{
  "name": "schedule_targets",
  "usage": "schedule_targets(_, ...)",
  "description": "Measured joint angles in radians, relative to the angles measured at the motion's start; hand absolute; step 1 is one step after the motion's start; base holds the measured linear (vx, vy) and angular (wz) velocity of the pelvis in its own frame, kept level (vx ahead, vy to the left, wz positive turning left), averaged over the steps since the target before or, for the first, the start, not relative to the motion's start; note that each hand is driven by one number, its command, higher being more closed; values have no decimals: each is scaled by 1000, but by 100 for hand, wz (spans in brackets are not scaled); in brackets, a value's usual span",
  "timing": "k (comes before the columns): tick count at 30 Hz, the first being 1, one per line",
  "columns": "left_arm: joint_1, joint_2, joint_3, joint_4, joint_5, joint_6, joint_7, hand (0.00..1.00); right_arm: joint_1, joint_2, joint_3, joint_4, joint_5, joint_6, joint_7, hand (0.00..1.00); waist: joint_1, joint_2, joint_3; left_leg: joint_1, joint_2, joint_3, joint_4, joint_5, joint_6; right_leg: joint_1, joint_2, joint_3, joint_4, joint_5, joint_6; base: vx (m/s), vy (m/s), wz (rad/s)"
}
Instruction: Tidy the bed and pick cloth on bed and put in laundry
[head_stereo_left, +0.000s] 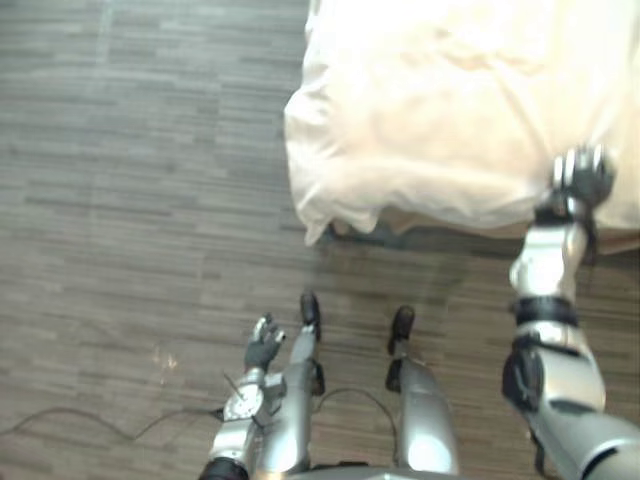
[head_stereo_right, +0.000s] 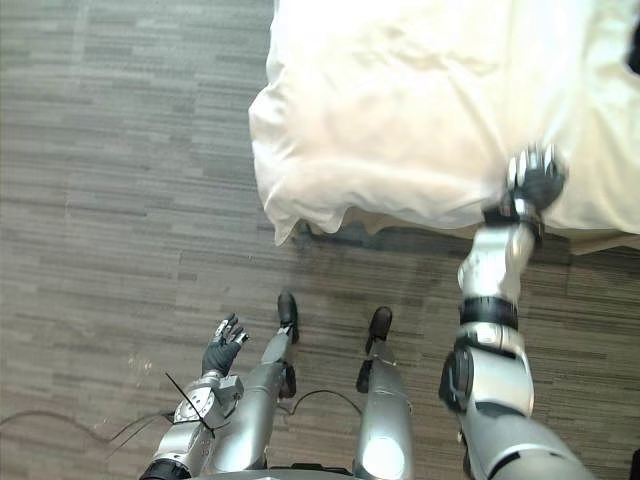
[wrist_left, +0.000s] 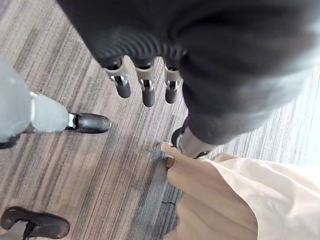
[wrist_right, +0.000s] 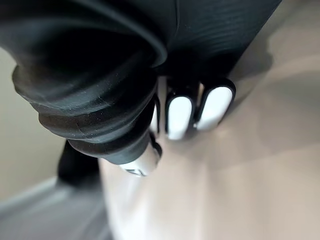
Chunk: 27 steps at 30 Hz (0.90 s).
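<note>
- Bed cover, cream and rumpled, fills the upper right of the left eye view, and its corner droops toward the grey plank floor.
- At the right edge of that view the right hand lies on the cover's near edge. From here I cannot tell whether it grips the cloth.
- Low and left of centre, the left hand hangs over the floor, well apart from the bed, slack and holding nothing.
- The right eye view shows the same layout, with bare floor between the left hand and the drooping corner.
- In the left wrist view the fingers point out straight over the floor, and the cover's corner hangs at the lower right.
- The right wrist view has the hand's dark ribbed cover in front and cream cloth right against the hand, so its hold stays unclear.
</note>
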Motion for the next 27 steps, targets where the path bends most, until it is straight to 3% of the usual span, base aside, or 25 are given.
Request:
schedule_targets(2,4,-3,19,7,0,3,0,0,126,31,-58,3,-2,19,-29,100,-9,0,0,13,0,20,-1,-6,-2,2,0,17,-1,-1,3,83,0,-34)
schedule_targets(4,15,-10,52,7,1,12,-1,0,262,61,-89,-51,-33,46,-56,100,-47,4,-2,50,4,39,-1,-15,-10,29,5,32,-4,-4,4,102,-27,-32)
schedule_targets(8,21,-24,56,3,1,19,-9,0,402,56,-52,-390,-147,37,-53,100,-54,9,-44,86,25,37,-5,-25,-16,77,21,24,-31,-5,2,62,-37,-5)
schedule_targets(11,39,-25,54,8,1,21,-26,0,398,48,23,-498,-207,18,-33,100,-52,2,-67,109,34,12,-1,-25,-18,118,29,-1,-44,-8,-3,63,-31,21)
schedule_targets(17,96,-21,47,14,1,25,-46,0,263,28,274,-525,-249,5,21,100,-24,0,-93,118,30,-47,-1,-16,-25,168,26,-60,-54,-10,-7,9,7,28)
schedule_targets(20,114,-21,48,13,1,27,-47,0,139,-24,415,-529,-257,13,62,100,8,0,-93,105,23,-77,-1,-13,-24,168,23,-78,-53,-9,-6,-16,15,22)
schedule_targets(23,127,-19,49,12,0,29,-48,0,-86,-116,531,-458,-259,17,102,100,21,1,-92,77,17,-107,-1,8,-18,166,20,-111,-54,-7,-5,-12,18,39)
schedule_targets(27,127,-16,49,9,-2,28,-54,0,-332,-173,638,-369,-232,16,121,100,74,7,-85,41,16,-156,0,24,-22,159,21,-160,-54,-9,-7,3,-11,35)
